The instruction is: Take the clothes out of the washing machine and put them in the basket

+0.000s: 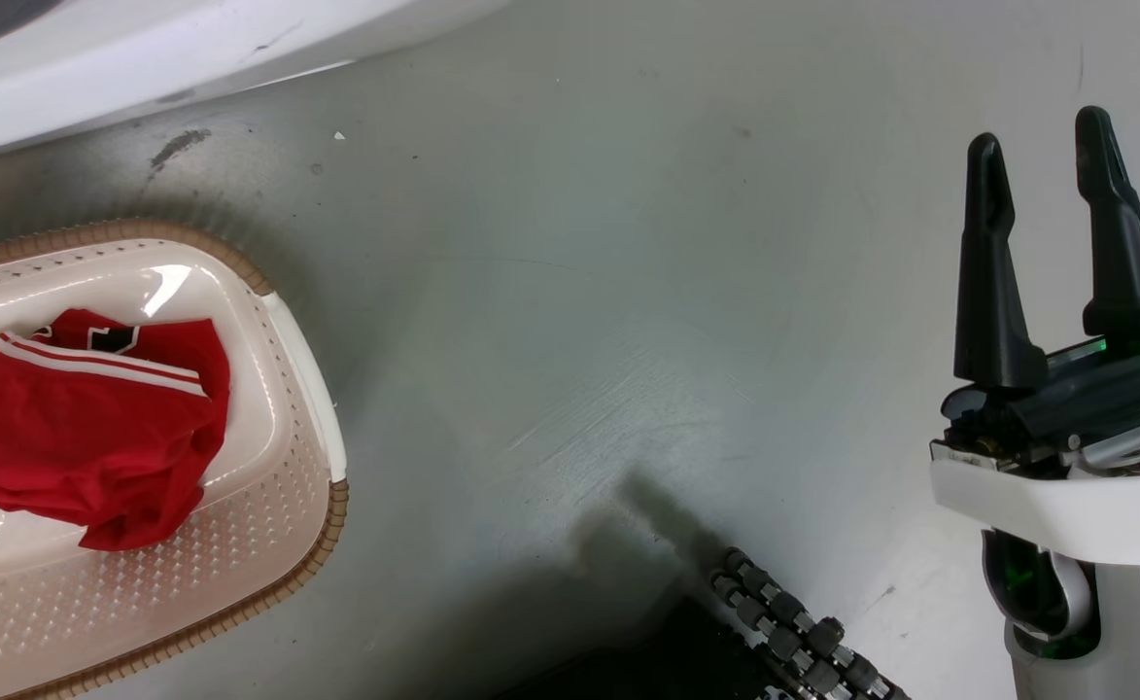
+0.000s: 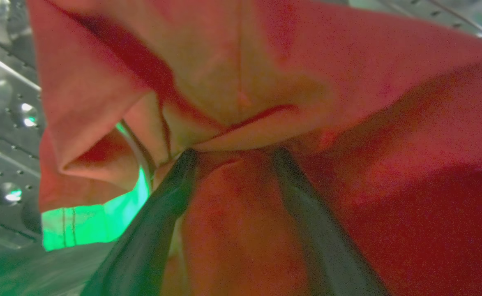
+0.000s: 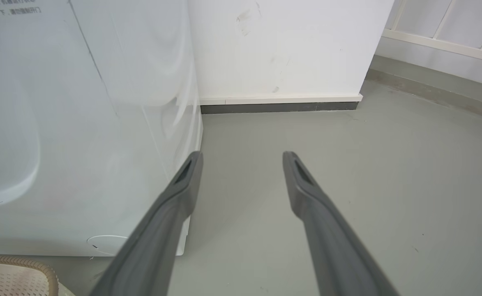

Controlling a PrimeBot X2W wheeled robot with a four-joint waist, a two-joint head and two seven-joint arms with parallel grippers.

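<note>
Left gripper is inside the shiny dimpled steel drum, its dark fingers spread wide with soft red cloth bunched between them and no clear pinch. A red white-striped garment lies in the cream perforated plastic basket at 9 o'clock. Right gripper at 3 o'clock is wide open and empty.

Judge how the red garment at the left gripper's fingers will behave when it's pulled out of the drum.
Probably floppy: the red garment folds and bunches around the left gripper, so it should drape and trail. Likely light, since light glows through its thin folds. It may slip: the jaws stand spread, not pinched.
</note>
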